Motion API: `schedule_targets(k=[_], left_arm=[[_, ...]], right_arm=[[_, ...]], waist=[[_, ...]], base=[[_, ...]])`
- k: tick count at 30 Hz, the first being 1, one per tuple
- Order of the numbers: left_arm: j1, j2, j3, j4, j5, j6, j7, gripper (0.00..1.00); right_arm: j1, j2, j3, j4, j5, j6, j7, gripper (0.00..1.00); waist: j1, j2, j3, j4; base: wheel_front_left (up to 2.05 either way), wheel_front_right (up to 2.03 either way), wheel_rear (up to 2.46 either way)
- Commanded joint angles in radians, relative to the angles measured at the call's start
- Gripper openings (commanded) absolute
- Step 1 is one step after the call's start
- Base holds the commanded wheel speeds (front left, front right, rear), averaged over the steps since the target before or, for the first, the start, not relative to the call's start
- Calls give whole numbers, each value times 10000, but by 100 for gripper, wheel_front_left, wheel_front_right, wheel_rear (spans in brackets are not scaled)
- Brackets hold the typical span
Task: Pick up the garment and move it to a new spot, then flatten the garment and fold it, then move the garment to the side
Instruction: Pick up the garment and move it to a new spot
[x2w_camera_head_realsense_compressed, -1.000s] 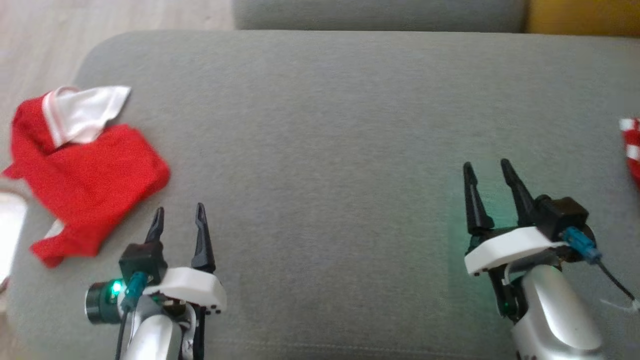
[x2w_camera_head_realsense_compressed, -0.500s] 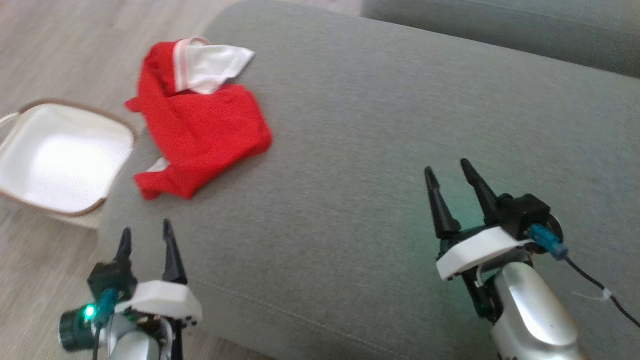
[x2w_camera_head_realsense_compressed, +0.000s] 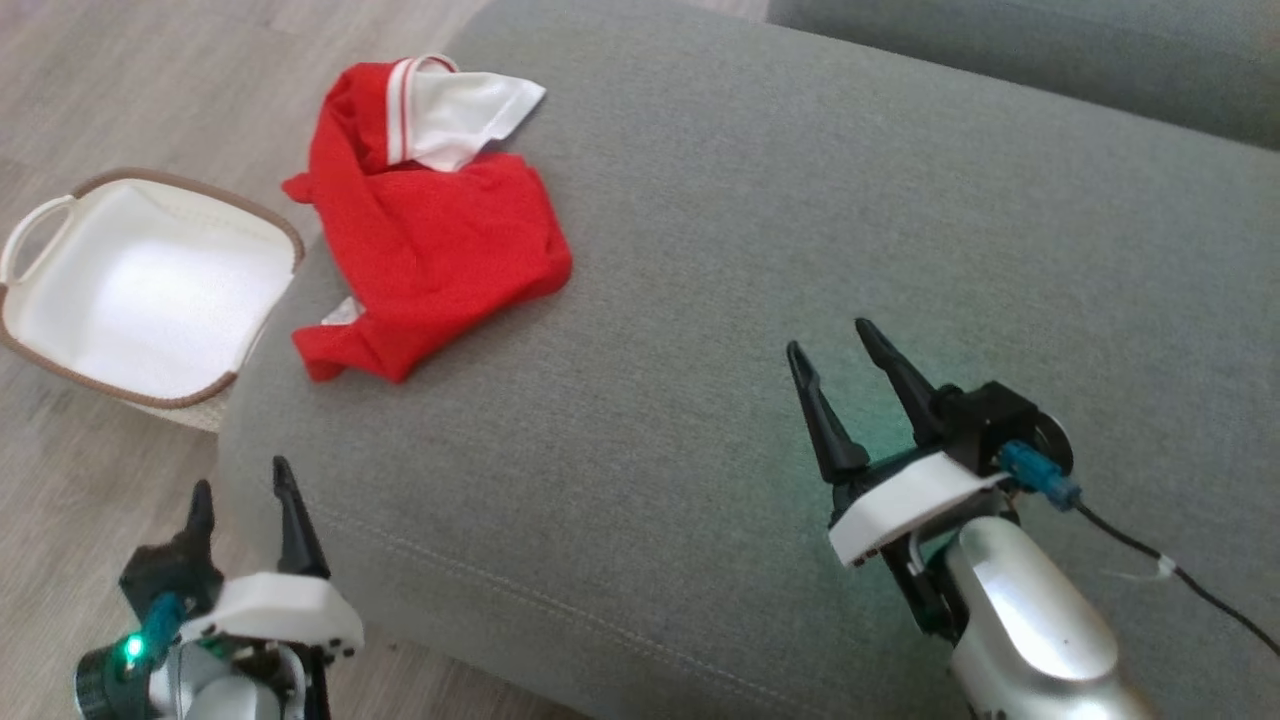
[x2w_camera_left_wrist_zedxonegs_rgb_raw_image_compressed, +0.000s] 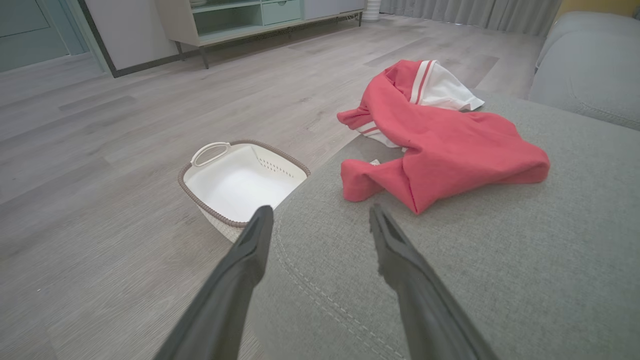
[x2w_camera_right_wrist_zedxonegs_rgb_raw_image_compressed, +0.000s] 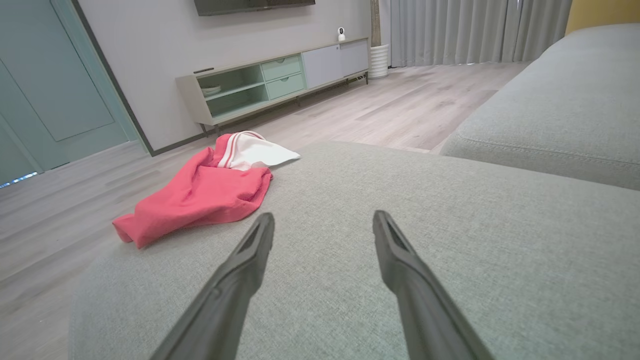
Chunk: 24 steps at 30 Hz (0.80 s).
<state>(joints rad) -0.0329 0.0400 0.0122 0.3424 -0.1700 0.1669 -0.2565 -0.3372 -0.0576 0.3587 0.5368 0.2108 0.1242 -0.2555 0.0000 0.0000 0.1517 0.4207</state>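
The garment (x2w_camera_head_realsense_compressed: 430, 220) lies crumpled at the far left corner of the grey sofa cushion (x2w_camera_head_realsense_compressed: 800, 200), red mesh bunched in a heap with a white sleeve panel edged in red stripes turned up at its far end; its left side reaches the cushion's rim above the wooden floor (x2w_camera_head_realsense_compressed: 150, 80). Its folds look the same as a second ago, but the head camera has swung to the left: the heap that sat against the picture's left edge now sits well inside it, and the white basket (x2w_camera_head_realsense_compressed: 140, 290) with a brown rim, then only a sliver, stands in full on the floor just beside the cushion. The left hand (x2w_camera_head_realsense_compressed: 241, 474) is released, fingers spread and holding nothing; a second ago it hung over the cushion close to the garment's near end, and now it is at the cushion's near left corner, one finger over the floor side and one over the seam, clearly apart from the cloth. The right hand (x2w_camera_head_realsense_compressed: 828, 336) is likewise released and empty, poised over bare cushion well to the right of the garment, but turned and much nearer to it than a second ago
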Motion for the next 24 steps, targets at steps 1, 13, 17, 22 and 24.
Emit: schedule_targets(k=[1,13,17,22,24], left_arm=[[-565,102,354,-243,-5,-8,-53,100],[-3970,605,1098,2080,-183,-1065,-53,100],[-5207,974,1371,3584,-3,-905,-53,100],[-6112,1369,1601,5774,-86,-564,146,100],[-6427,1500,1606,6536,-107,-497,376,100]], right_arm=[[-455,74,216,-278,-50,65,-63,100],[-1140,72,485,-1055,-737,65,71,100],[-1301,43,485,-1708,-882,65,219,100],[-1311,34,461,-2228,-924,65,312,100],[-1303,23,413,-2338,-931,65,348,100]], waist=[[0,0,163,-165],[0,0,1960,-1514],[0,0,2558,-2067],[0,0,2872,-2552],[0,0,2939,-2689]], base=[[0,0,0],[0,0,0],[0,0,0],[0,0,0],[0,0,0]])
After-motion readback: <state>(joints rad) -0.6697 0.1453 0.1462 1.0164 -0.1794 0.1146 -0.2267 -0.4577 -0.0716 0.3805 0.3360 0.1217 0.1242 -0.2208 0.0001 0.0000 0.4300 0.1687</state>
